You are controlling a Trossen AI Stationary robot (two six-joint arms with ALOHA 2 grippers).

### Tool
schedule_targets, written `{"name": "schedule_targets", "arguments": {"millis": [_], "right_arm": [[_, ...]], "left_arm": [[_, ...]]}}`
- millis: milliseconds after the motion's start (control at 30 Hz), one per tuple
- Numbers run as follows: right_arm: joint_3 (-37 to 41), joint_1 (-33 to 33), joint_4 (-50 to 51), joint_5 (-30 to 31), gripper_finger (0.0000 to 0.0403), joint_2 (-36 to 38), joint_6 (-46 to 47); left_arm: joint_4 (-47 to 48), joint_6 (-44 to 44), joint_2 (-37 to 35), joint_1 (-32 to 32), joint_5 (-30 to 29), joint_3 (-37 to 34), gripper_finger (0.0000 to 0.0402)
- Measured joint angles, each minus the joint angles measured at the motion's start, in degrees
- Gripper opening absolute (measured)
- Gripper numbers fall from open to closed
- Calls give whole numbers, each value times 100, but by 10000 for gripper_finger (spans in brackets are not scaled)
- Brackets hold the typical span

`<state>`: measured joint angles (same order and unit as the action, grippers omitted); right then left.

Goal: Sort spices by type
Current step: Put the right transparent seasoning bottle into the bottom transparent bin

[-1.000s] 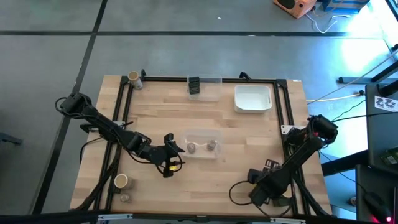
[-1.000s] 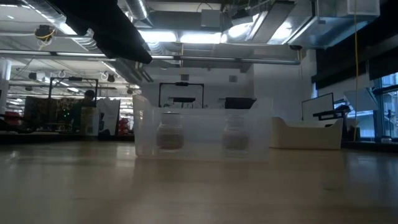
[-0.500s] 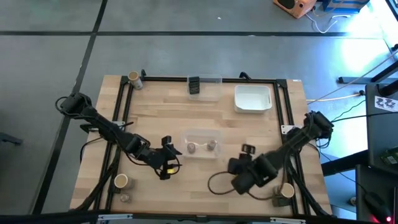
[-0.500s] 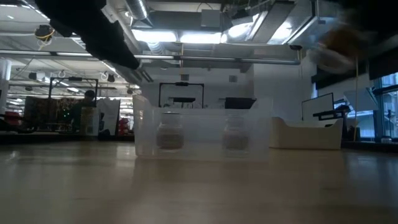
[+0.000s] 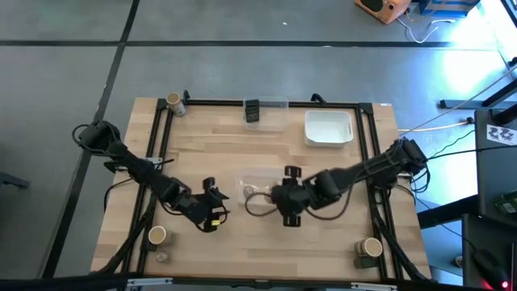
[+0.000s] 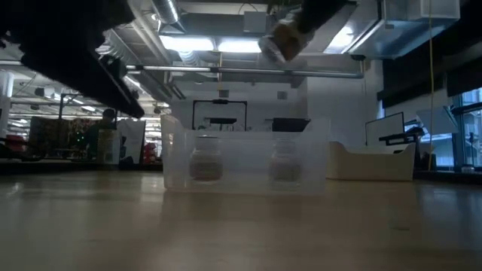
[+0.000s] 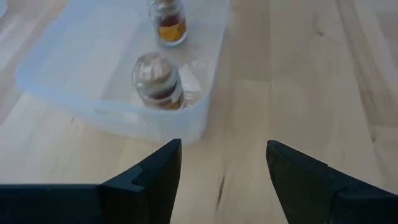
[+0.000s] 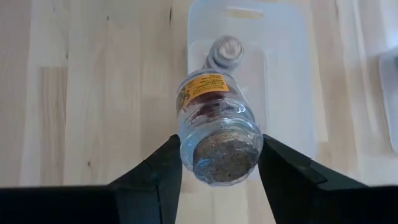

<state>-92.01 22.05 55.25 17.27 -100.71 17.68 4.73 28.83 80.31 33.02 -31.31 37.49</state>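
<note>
A small clear jar (image 8: 217, 121) with a yellow label lay pinched between the right gripper's (image 8: 219, 163) two fingers, held in the air over the clear bin (image 5: 279, 176) at the middle of the table (image 5: 202, 137). From above the jar itself was hidden under the arm. In that bin stood two small round jars (image 7: 157, 79), blurred through its wall in the low view. The left gripper (image 7: 222, 163) hung with fingers spread and nothing between them, just beside the bin on the side toward the table's left edge. A dark box (image 5: 252, 111) sat in a second bin at the far edge, next to a white tray (image 5: 328, 128). Tan-topped jars (image 5: 157, 235) stood at the corners, small and hard to read
</note>
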Motion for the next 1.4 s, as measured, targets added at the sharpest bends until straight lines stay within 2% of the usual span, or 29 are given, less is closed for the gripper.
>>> {"name": "schedule_targets", "arguments": {"millis": [267, 467, 667, 900, 1400], "right_arm": [[0, -574, -289, -327, 179, 0, -483], [-18, -967, -460, -556, 180, -102, -558], [-727, -1167, 63, -644, 180, -802, -931], [-1836, -1285, 1289, -642, 180, -1752, -1094], [-1965, -1656, 1497, -632, 181, -2505, -1237]], "left_arm": [[-290, 422, 0, 65, -152, -432, 219], [-263, 484, -4, 65, -203, -443, 219], [-223, 509, -7, 101, -206, -440, 219], [-248, 679, -7, 161, -205, -441, 219], [-282, 1147, -7, 155, -240, -441, 219]]}}
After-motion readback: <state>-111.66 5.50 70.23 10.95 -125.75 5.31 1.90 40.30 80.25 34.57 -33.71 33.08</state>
